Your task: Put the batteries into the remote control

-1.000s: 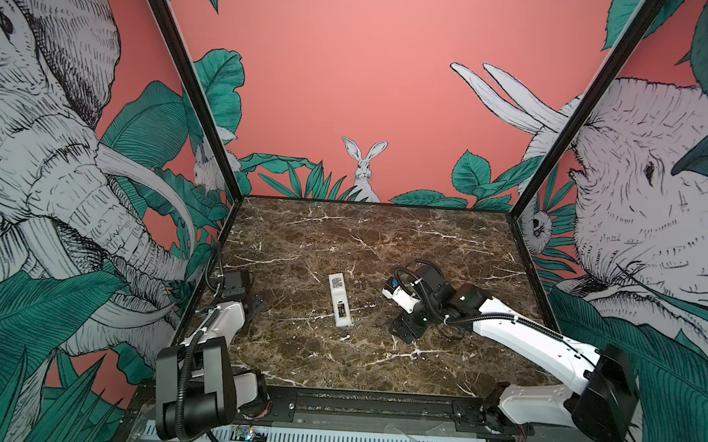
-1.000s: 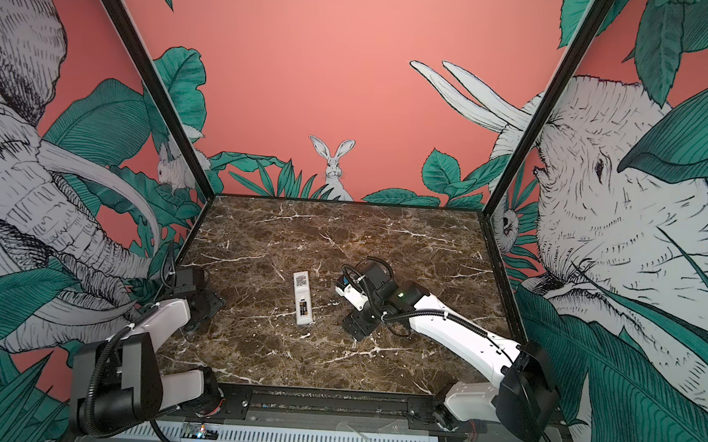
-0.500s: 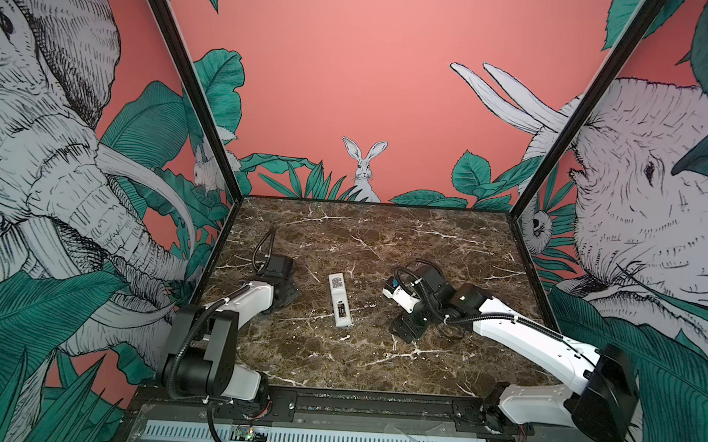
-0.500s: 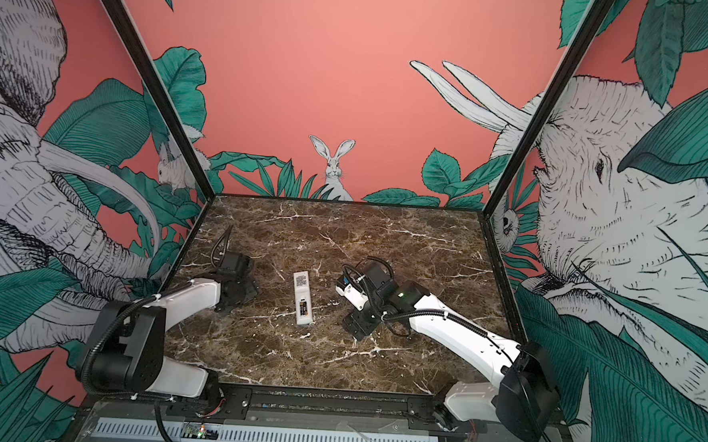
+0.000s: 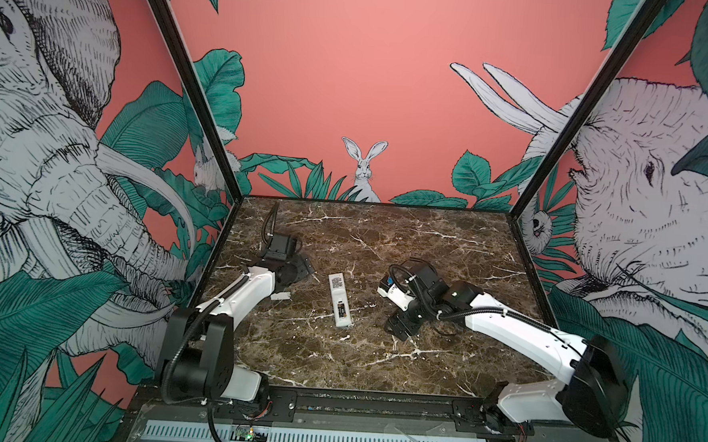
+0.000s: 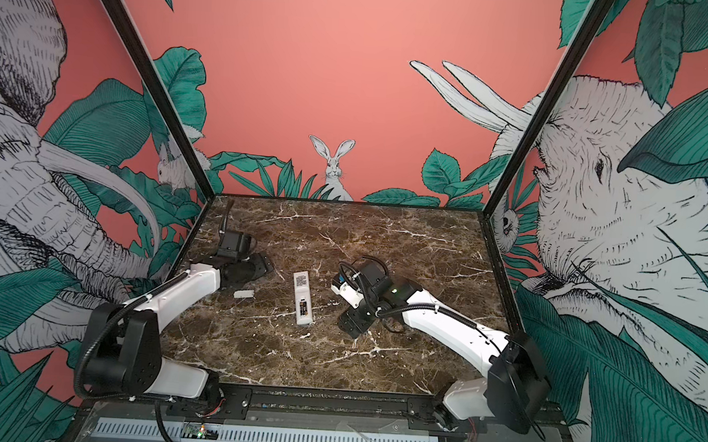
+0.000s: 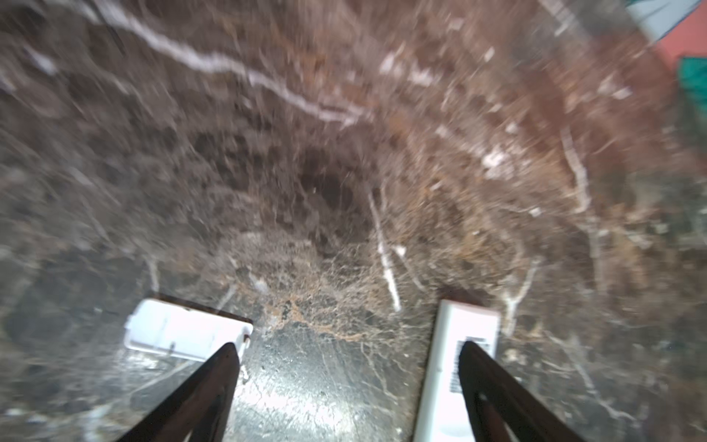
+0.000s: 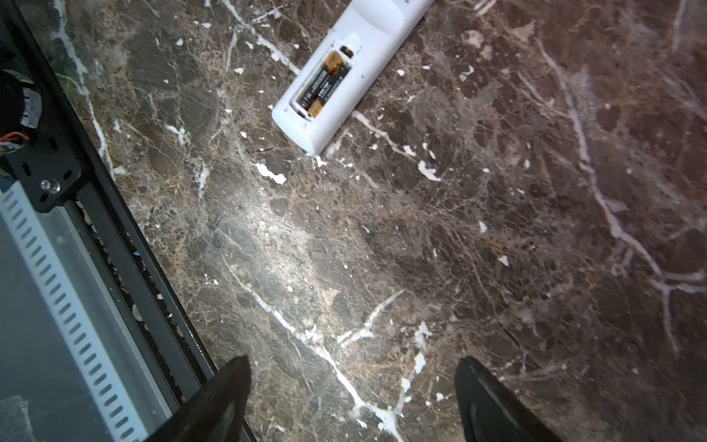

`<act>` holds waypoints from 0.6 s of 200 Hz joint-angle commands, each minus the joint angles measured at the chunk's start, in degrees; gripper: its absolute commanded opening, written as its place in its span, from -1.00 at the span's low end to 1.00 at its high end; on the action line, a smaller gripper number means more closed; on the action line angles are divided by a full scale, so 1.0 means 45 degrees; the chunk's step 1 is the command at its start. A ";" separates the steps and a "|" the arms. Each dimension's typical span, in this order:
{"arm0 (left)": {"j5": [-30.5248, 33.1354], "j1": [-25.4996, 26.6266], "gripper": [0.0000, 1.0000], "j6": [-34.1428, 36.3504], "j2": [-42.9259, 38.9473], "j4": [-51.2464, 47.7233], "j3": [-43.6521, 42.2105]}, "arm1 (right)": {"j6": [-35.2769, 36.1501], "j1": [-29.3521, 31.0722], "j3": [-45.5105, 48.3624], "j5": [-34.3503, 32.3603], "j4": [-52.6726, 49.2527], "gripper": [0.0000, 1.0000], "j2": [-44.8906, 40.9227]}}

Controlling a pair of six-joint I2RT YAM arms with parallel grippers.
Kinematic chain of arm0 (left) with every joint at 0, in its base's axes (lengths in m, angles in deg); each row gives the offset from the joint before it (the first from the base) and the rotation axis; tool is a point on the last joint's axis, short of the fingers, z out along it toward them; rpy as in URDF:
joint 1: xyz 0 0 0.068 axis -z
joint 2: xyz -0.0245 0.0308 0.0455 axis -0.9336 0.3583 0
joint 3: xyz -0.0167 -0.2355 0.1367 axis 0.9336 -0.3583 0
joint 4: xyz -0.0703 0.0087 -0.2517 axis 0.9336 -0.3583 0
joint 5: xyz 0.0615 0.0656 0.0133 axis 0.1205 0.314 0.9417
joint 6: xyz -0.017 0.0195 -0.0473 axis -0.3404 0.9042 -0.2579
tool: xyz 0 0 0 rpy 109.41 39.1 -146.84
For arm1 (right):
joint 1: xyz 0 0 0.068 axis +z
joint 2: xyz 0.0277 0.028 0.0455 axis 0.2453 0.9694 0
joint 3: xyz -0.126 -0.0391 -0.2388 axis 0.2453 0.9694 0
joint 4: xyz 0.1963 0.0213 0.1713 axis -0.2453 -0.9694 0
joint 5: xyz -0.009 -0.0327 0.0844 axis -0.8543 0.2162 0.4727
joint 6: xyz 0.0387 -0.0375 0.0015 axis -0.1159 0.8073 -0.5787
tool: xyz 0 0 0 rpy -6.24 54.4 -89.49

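The white remote control (image 5: 339,299) (image 6: 303,296) lies back-up mid-table. Its compartment at the near end is uncovered, and the dark batteries (image 8: 325,82) (image 5: 342,311) with orange marks lie inside it. My left gripper (image 5: 305,269) (image 6: 264,265) hovers just left of the remote, open and empty. In the left wrist view, which is blurred, the left gripper (image 7: 349,346) has one finger over the remote (image 7: 447,367) and the other over a small white cover piece (image 7: 183,331). My right gripper (image 5: 401,324) (image 8: 351,360) is open and empty over bare marble, right of the remote (image 8: 344,72).
The small white cover piece (image 5: 280,296) (image 6: 243,294) lies on the marble table (image 5: 378,356) beside the left forearm. A black frame rail (image 8: 114,229) and white slotted strip (image 8: 57,275) run along the front edge. Painted walls enclose the other three sides.
My left arm has swung from the left wall out toward the remote, its gripper now beside it and slightly wider. The right arm has shifted slightly left, and the remote has stayed put.
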 commanded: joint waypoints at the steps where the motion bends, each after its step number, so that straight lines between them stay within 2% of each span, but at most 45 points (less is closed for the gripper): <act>1: -0.0486 -0.1106 0.87 0.0660 -0.0957 -0.1846 0.0191 | 0.0532 0.0122 -0.1359 0.1079 0.0896 0.61 0.0930; 24: -0.0650 -0.2338 0.99 0.1605 -0.1617 -0.3085 0.0415 | 0.0963 0.0548 -0.3038 0.1696 0.0963 0.58 0.2503; 49: -0.1390 -0.3997 0.99 0.2569 -0.1888 -0.4308 0.0654 | 0.1414 0.1169 -0.5355 0.2174 0.0622 0.58 0.4581; 78: -0.2182 -0.6214 0.99 0.3130 -0.2557 -0.4796 0.0046 | 0.1763 0.1820 -0.8133 0.2339 0.0052 0.57 0.7206; 96: -0.3003 -0.7489 0.99 0.3538 -0.2815 -0.4531 -0.0403 | 0.1508 0.2095 -1.0146 0.2178 -0.0396 0.52 0.9001; 120: -0.3551 -0.8442 0.99 0.4171 -0.2593 -0.4515 -0.0392 | 0.0681 0.2263 -1.3146 0.2004 -0.1298 0.41 1.1267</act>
